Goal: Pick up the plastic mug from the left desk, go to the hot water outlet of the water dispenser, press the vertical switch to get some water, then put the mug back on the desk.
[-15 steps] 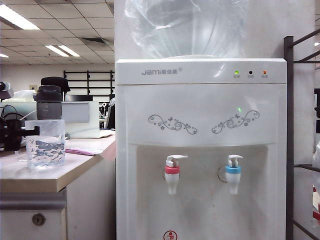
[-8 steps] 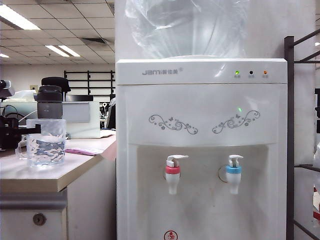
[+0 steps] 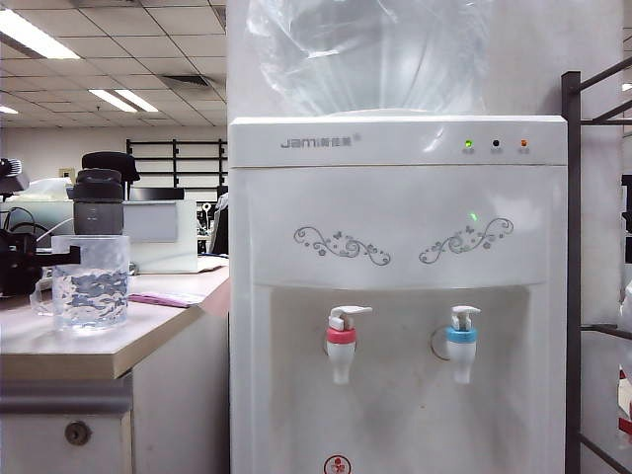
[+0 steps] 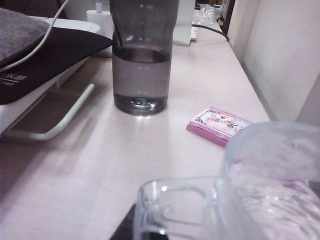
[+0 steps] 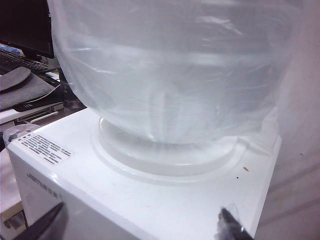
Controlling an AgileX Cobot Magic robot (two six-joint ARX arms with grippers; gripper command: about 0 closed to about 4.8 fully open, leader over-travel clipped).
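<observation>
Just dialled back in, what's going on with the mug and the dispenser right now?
The left gripper is shut on the handle of the plastic mug, which stands on the left desk. The right gripper hangs open up by the water dispenser top, near the big bottle. Nothing is at the hot water outlet.

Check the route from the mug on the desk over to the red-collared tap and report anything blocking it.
Nothing visible blocks it. The plastic mug stands near the left desk edge; the space to the hot water outlet looks open. The grey bottle stands behind the mug, off that path.
</observation>
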